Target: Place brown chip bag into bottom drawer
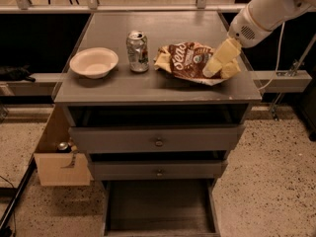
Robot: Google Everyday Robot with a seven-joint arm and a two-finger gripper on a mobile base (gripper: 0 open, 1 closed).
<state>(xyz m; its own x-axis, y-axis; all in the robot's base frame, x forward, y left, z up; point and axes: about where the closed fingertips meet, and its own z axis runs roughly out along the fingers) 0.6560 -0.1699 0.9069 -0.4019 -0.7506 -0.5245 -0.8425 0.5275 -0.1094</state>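
The brown chip bag (pixel 187 60) lies crinkled on the grey cabinet top (pixel 148 88), right of centre, with white script lettering facing up. My gripper (pixel 219 64), pale yellow at the end of a white arm coming in from the upper right, is above the bag's right end and covers part of it. The bottom drawer (pixel 158 209) is pulled out at floor level below the cabinet front, and its flat dark floor is bare.
A silver soda can (pixel 138 51) stands just left of the bag, and a white bowl (pixel 94 62) sits further left. The two upper drawers (pixel 158 141) with round knobs are slightly out. A cardboard box (pixel 61 168) hangs at the cabinet's left side.
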